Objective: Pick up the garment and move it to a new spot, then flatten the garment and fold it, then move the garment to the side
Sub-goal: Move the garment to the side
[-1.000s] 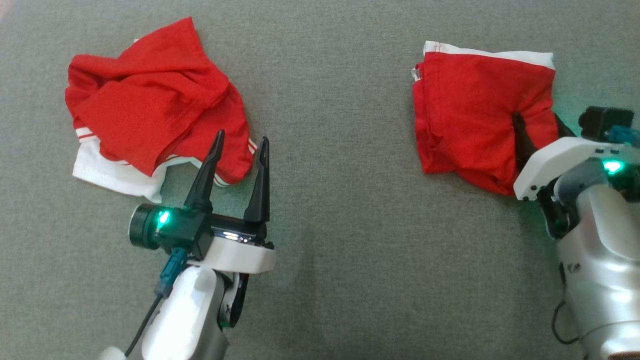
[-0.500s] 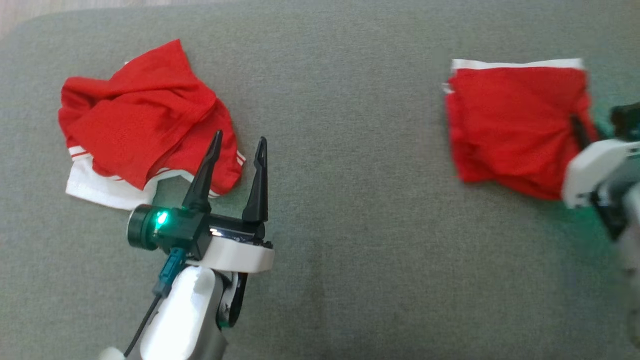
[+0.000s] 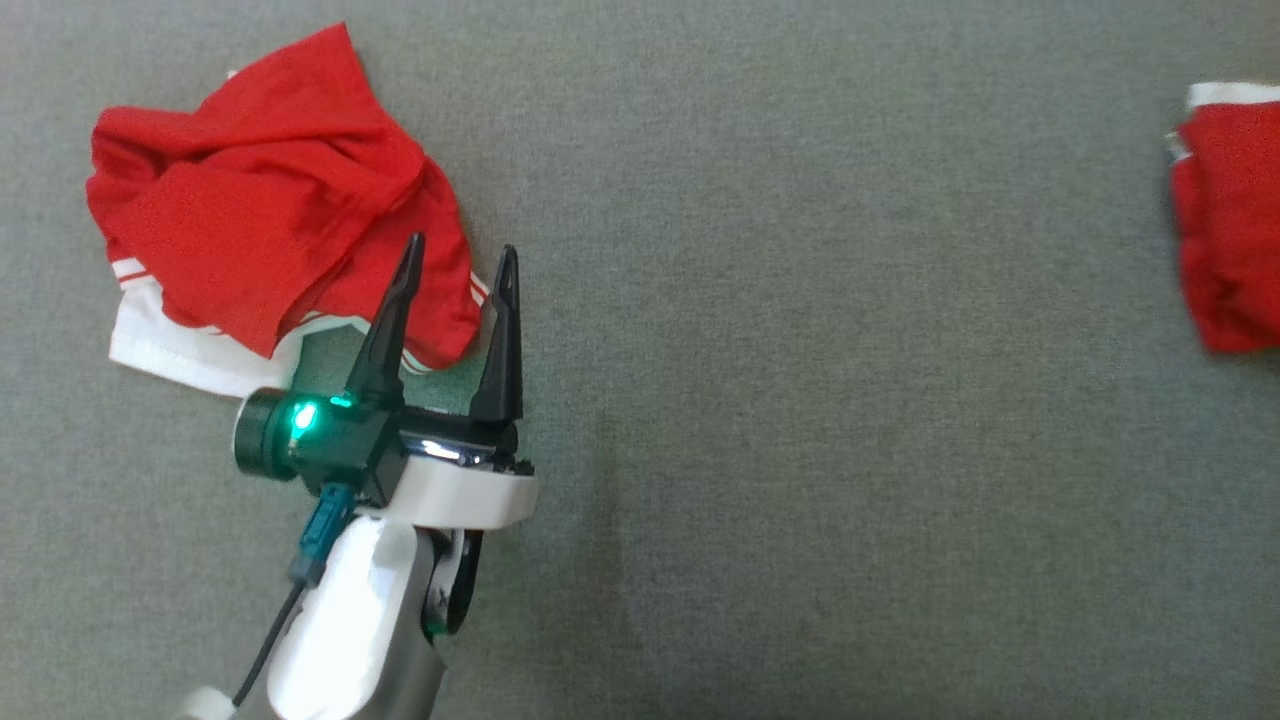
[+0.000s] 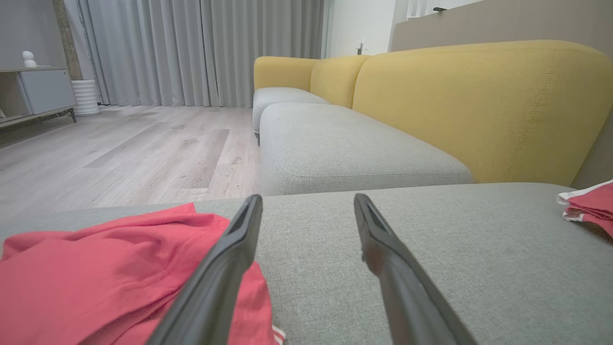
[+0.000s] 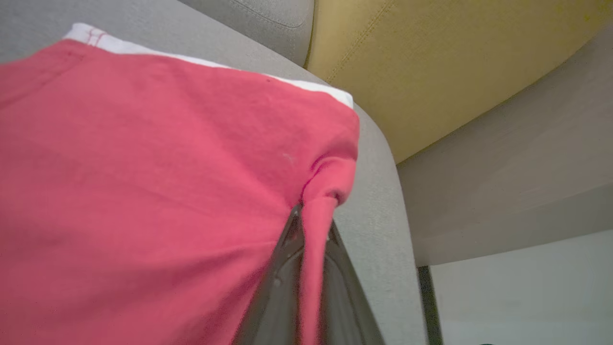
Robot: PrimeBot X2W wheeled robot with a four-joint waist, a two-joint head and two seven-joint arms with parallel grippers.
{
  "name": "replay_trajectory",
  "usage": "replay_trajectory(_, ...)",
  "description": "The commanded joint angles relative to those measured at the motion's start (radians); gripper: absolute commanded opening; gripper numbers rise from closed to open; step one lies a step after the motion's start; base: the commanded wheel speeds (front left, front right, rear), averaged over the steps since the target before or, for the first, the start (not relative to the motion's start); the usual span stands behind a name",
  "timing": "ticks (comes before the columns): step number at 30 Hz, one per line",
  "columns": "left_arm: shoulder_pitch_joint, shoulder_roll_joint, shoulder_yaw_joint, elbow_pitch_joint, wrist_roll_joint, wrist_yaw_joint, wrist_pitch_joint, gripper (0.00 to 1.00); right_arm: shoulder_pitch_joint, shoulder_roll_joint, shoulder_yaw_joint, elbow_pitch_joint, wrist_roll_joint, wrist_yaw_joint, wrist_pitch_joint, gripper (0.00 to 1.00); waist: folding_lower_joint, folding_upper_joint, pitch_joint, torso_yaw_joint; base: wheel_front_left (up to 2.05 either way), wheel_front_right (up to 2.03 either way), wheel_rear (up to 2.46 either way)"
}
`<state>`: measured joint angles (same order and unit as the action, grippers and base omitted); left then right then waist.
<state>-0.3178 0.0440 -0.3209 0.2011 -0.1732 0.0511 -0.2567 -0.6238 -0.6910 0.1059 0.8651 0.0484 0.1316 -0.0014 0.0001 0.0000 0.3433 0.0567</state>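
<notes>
A folded red garment with a white band (image 3: pixel 1235 220) lies at the right edge of the head view on the grey cushion (image 3: pixel 800 400). In the right wrist view my right gripper (image 5: pixel 313 220) is shut, pinching a fold at the corner of that garment (image 5: pixel 143 167) near the cushion's edge. The same garment (image 4: pixel 591 208) shows at the far right of the left wrist view. My left gripper (image 3: pixel 460 250) hovers open over the lower right edge of a second, crumpled red garment (image 3: pixel 260 200), nothing between its fingers (image 4: pixel 307 201).
The crumpled red garment (image 4: pixel 96 273) with white trim lies left of my left fingers. Beyond the cushion are another grey seat (image 4: pixel 345 148), a yellow sofa back (image 4: pixel 479 105) and wooden floor (image 4: pixel 119 153). The yellow back (image 5: pixel 431 57) stands close to the held garment.
My right gripper has shut on the folded garment and carried it far to the right, the arm leaving the head view. The head camera shifted slightly. The left gripper stays open.
</notes>
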Motion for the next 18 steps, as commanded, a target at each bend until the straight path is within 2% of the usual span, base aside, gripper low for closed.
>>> replay_trajectory(1,-0.041,0.006,0.038,-0.037,0.015,-0.008,-0.005,1.00,-0.002,-0.051,-0.039,-0.021,-0.057,-0.001,-0.014,0.00,-0.0001,0.0000,0.021,0.005,0.00,0.00,0.00)
replay_trajectory(9,-0.061,0.006,0.037,-0.036,0.019,-0.012,-0.005,1.00,-0.016,-0.019,-0.151,-0.012,-0.155,-0.001,-0.015,0.00,-0.0001,0.0000,0.036,0.012,0.00,0.00,0.00)
replay_trajectory(10,-0.063,0.006,0.037,-0.034,0.019,-0.012,-0.005,1.00,-0.019,-0.011,-0.167,-0.014,-0.164,-0.001,-0.019,0.57,-0.0001,0.0000,0.035,0.013,0.00,0.00,0.00)
replay_trajectory(11,-0.063,0.006,0.037,-0.033,0.018,-0.011,-0.005,1.00,-0.024,0.002,-0.189,-0.015,-0.164,-0.001,-0.022,1.00,-0.0001,0.0000,0.032,0.012,0.00,0.00,0.00)
replay_trajectory(18,-0.048,0.006,0.040,-0.026,0.005,-0.004,-0.005,1.00,-0.021,0.102,-0.287,-0.077,-0.192,-0.001,-0.059,1.00,-0.0001,0.0000,-0.029,-0.001,0.00,0.00,0.00)
